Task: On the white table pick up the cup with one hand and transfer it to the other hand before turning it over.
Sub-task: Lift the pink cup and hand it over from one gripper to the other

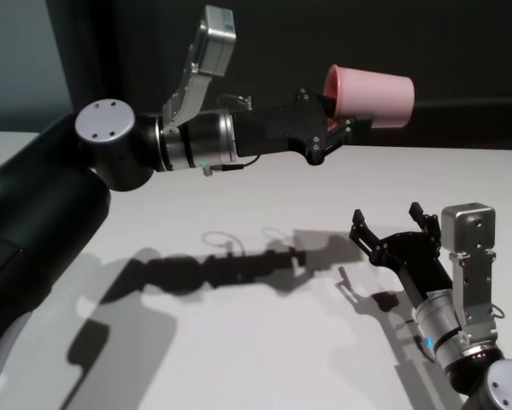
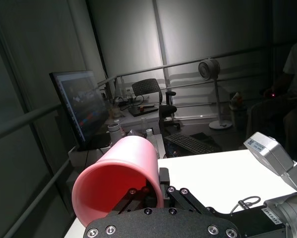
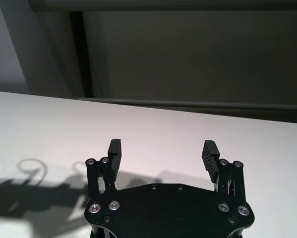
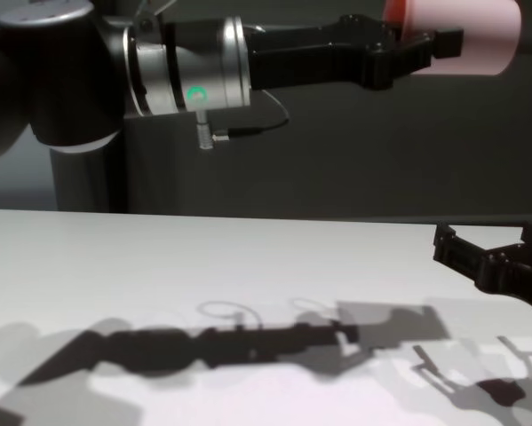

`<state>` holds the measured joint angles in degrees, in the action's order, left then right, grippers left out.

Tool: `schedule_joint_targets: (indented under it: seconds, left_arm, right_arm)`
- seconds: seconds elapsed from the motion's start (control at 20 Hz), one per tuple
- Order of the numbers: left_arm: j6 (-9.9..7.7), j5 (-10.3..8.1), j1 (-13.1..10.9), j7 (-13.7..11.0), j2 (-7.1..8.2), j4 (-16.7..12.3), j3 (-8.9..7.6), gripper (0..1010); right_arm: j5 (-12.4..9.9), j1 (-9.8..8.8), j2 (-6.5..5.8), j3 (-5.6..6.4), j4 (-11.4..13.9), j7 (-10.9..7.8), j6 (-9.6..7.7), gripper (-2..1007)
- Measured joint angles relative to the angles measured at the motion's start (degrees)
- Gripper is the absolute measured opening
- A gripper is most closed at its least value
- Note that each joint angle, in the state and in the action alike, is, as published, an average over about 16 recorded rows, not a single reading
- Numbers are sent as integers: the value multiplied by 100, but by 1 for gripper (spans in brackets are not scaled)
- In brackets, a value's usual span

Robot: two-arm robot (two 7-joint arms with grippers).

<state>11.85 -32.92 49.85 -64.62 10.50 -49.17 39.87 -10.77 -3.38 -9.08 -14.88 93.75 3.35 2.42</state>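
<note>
The pink cup (image 1: 371, 98) lies sideways in the air, high above the white table (image 1: 238, 342), with its base pointing right. My left gripper (image 1: 339, 120) is shut on its rim, one finger inside the mouth and one outside. The left wrist view looks into the cup's open mouth (image 2: 117, 186), and the chest view shows the cup (image 4: 465, 34) at the top right. My right gripper (image 1: 391, 224) hovers low over the table at the right, below the cup, open with nothing between its fingers (image 3: 114, 148).
The arms' dark shadows fall across the middle of the table (image 4: 248, 346). A dark wall rises behind the table's far edge. The left wrist view shows a desk with a monitor (image 2: 81, 109), a keyboard and a fan far off.
</note>
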Motion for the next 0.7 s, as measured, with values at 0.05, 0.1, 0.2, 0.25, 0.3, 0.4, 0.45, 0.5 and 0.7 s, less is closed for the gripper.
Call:
schedule_joint_targets:
  seconds: [0.05, 0.1, 0.2, 0.25, 0.3, 0.4, 0.45, 0.5, 0.7]
  left_arm:
    - [3, 2, 0, -1, 0, 0, -1, 47]
    - [6, 3, -1, -2, 0, 0, -1, 47]
    - [11, 6, -2, -4, 1, 0, -3, 47]
    - [13, 7, -2, -5, 1, 0, -3, 47]
    - [15, 9, -2, -6, 1, 0, -3, 47]
    - [18, 11, -3, -8, 1, 0, -4, 47]
    - [19, 11, -4, -8, 2, 0, -5, 47]
    - [20, 12, -4, -9, 2, 0, -5, 47]
    - [23, 15, -5, -11, 2, 0, -7, 46]
  right_arm:
    - [0, -2, -3, 2, 12, -10, -4, 1002]
    - [1, -6, -7, 6, 27, -20, -10, 1002]
    - [14, -16, -19, 14, 72, -37, -22, 1002]
    - [26, -24, -28, 20, 102, -47, -28, 1002]
    - [36, -35, -36, 30, 141, -62, -34, 1002]
    - [29, -64, -51, 64, 229, -113, -43, 1002]
    - [5, -81, -54, 91, 277, -151, -47, 1002]
    - [-48, -102, -52, 128, 328, -201, -51, 1002]
    - [-416, -197, -11, 337, 537, -468, -69, 1002]
